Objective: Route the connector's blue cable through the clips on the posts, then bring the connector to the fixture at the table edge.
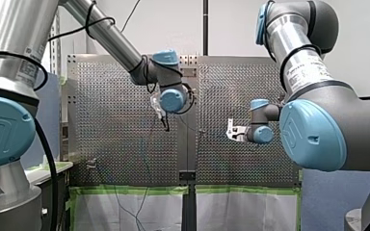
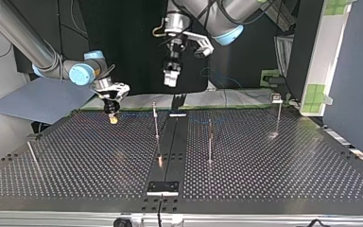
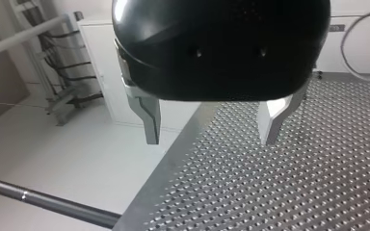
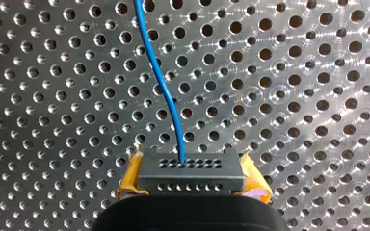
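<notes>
Surface: the perforated surface [image 2: 274, 161] carries thin upright posts; the connector hangs above its far part, at the top view's left.
Left hand: my left hand [image 3: 211, 137] is open, its metal fingers [image 3: 150, 120] apart with nothing between them. I judge it free to guide the cable.
Right hand: my right hand [image 2: 113, 118] is clamped on the connector with 2 yellow pads [image 4: 131, 178].
Post: the nearest post [image 2: 156, 123] stands beside my right hand, toward the middle. It is probably the first target; the cable, not the connector, should meet its top.
Connector: the connector [image 4: 191, 171] sits square in the grip. It is better not to twist it.
Cable: the blue cable [image 4: 160, 82] runs ahead over the holes. Move slowly, with light tension only.
</notes>
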